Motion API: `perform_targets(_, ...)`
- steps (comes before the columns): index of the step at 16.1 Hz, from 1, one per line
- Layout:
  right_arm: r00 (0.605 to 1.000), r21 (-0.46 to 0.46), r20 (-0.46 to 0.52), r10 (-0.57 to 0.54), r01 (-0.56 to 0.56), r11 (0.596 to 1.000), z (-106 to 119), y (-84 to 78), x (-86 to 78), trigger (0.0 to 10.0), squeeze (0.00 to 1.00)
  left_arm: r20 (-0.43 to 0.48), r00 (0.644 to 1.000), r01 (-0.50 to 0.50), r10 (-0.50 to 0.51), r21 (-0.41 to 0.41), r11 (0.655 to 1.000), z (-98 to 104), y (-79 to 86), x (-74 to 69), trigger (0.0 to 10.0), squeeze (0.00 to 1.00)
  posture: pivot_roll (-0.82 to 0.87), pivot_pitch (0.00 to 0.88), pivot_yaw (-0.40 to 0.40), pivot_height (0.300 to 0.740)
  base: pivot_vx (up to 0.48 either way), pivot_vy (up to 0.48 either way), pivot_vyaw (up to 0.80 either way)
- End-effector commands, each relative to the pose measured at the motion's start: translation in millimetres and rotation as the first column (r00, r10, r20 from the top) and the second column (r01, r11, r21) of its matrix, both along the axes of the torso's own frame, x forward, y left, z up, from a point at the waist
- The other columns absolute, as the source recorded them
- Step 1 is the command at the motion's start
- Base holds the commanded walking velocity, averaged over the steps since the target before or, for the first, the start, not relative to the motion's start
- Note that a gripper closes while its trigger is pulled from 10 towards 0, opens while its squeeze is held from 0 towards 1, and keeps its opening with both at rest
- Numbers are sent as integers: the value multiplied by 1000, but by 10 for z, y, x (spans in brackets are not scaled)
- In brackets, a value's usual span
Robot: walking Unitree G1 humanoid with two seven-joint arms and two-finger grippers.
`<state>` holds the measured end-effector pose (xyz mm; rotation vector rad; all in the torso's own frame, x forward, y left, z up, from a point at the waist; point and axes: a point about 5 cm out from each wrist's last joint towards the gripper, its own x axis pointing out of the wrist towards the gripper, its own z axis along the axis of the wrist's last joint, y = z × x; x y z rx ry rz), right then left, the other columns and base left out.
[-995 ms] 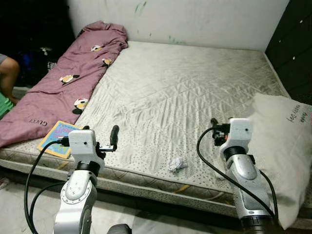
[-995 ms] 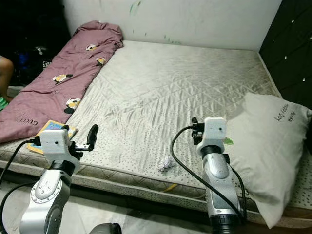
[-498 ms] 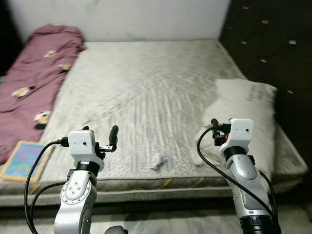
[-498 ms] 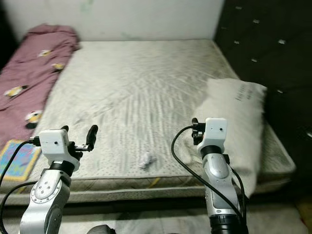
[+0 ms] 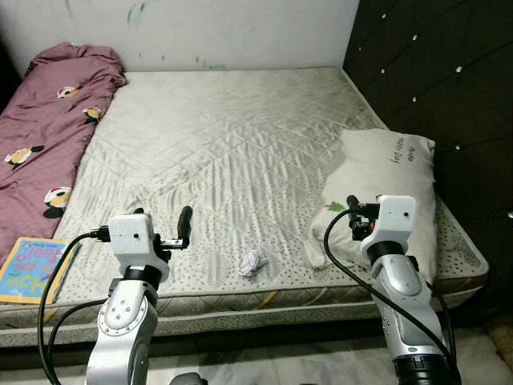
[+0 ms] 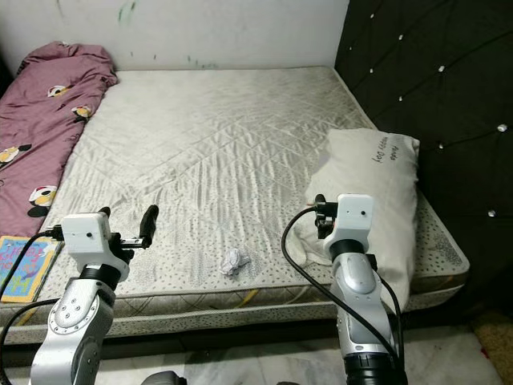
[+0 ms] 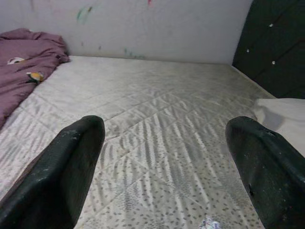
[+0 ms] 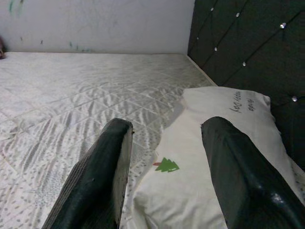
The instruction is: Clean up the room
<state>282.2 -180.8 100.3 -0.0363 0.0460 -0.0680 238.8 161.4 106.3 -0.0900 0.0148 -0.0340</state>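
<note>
1. A big bare grey quilted mattress (image 5: 232,152) lies in front of the robot, with a white wall behind it and a black padded headboard (image 5: 425,88) along its right side.
2. A small crumpled ball of white paper (image 5: 252,262) sits near the front edge of the mattress, between the two arms and touching neither.
3. The left gripper (image 7: 162,171) is held up over the front edge of the mattress. Its two black fingers are wide apart and hold nothing.
4. The right gripper (image 8: 164,167) is held just in front of a white pillow with a little green tree on it (image 5: 385,180). Its fingers are apart too, with nothing between them.
5. The pillow lies on the right side of the mattress, by the headboard.
6. A purple blanket with cartoon pictures (image 5: 44,136) lies along the left side.
7. A bright blue and yellow book (image 5: 30,269) rests at the front left corner, just beside the blanket.
</note>
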Motion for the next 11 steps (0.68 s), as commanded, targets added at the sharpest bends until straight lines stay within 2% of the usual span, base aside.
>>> perform_targets(1, 1000, -1, 8, -5, 5, 1000, 25, 2, 9, 10000, 0, 6, 1000, 5, -5, 6, 1000, 18, 11, 18, 10000, 0, 9, 0, 2, 740, 0, 0, 0)
perform_targets(11, 997, 25, 16, 72, -72, 997, 37, 102, 9, 10000, 0, 0, 1000, -14, 14, 4, 1000, 13, 22, 30, 10000, 0, 7, 0, -1, 740, 0, 0, 0)
